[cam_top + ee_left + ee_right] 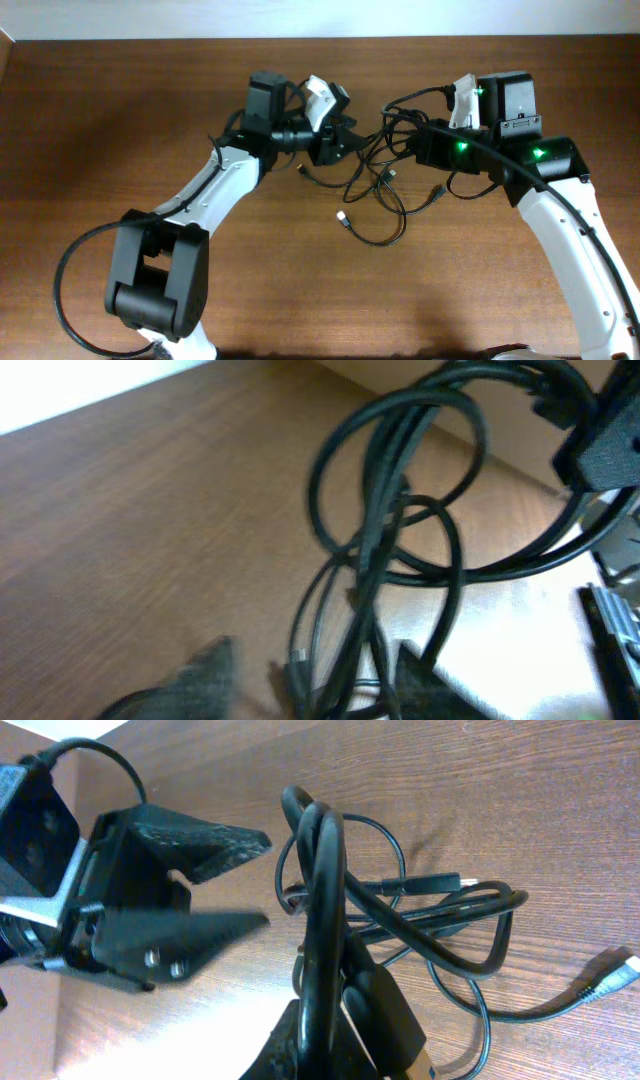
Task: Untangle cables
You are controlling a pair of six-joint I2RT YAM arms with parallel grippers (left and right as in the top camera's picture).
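Overhead, far centre of the table point(120, 110): two arms meet over the cables point(385, 180), a black knot with loops trailing toward the near side and one pale plug point(343, 216) lying loose. Who has hold? (Desk)

The right gripper point(408, 140) is clamped on the cables. The right wrist view shows the strands rising out of its closed fingers. The left gripper point(262, 880) stands just left of the knot, jaws apart, nothing between them. (Field)

How should the left one go in? (Desk)

My judgement: take one strand only, the outer loop nearest its tips, not the thick middle where several cross. Close on that loop, then draw it left and toward the near side while the right gripper anchors the rest. Pull slowly, because a fast tug would likely tighten the crossings. (Field)

And the room to move? (Desk)

The knot sits nearer the far edge than the near one, so little room lies behind it. Bare wood opens wide to the left and near. The right arm fills the right side. (Field)
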